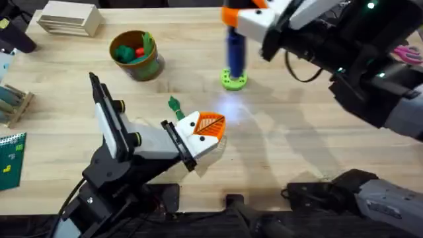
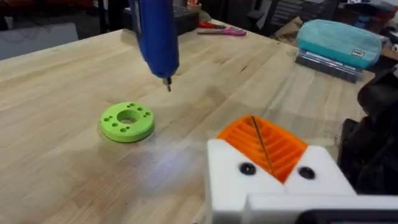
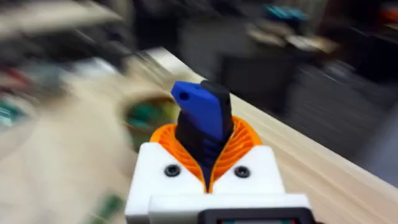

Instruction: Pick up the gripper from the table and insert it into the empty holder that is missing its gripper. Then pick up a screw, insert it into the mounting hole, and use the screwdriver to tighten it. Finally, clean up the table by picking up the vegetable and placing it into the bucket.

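The right gripper pinches the blue screwdriver upright, its bit hanging just above the lime-green ring disc. The left gripper rests low near the table, its 2 orange pads pressed together. The vegetable lies on the table.

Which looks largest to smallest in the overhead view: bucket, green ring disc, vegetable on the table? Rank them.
1. bucket
2. green ring disc, partly hidden by the screwdriver
3. vegetable, smallest
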Robot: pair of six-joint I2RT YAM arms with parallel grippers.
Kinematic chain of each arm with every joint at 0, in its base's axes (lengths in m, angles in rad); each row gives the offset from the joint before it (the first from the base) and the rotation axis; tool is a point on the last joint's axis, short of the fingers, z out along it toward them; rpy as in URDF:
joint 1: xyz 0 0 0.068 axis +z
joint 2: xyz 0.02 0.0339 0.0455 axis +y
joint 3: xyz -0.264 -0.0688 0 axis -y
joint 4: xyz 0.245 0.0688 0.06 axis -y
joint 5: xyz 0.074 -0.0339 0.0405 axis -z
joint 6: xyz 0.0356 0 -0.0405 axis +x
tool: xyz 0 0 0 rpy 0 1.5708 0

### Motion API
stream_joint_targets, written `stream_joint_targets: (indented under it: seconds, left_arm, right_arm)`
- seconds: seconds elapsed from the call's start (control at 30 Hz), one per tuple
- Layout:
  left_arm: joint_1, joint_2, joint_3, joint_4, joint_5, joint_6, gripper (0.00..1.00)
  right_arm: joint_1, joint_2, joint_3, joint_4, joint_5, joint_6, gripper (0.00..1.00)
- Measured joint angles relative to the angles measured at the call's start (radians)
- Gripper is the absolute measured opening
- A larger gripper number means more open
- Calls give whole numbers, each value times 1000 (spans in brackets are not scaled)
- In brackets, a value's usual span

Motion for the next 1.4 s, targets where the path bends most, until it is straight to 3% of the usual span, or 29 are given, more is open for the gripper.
stream_joint_targets:
  seconds: [0.3,0.47,0.63,0.77,0.83,1.0,1.03,1.2,1.4]
  left_arm:
    - [0,0,0,0,0,0,4]
    - [0,0,0,0,0,0,4]
    - [0,0,0,0,0,0,4]
    - [0,0,0,0,0,0,4]
    - [0,0,0,0,0,0,4]
    - [0,0,0,0,-1,0,4]
    - [0,0,0,0,-2,0,4]
    - [0,0,0,0,-3,0,4]
    - [0,0,0,0,-5,0,4]
  right_arm:
    - [-146,87,0,-399,395,-561,33]
    - [-178,210,0,-424,595,-797,33]
    - [-166,393,0,-420,676,-1027,33]
    - [-133,439,6,-409,708,-1085,36]
    - [-115,443,10,-410,732,-1095,175]
    - [-67,444,33,-391,787,-1122,904]
    - [-58,442,40,-390,794,-1120,960]
    - [-11,440,42,-412,830,-1028,986]
    - [25,385,39,-525,825,-803,986]
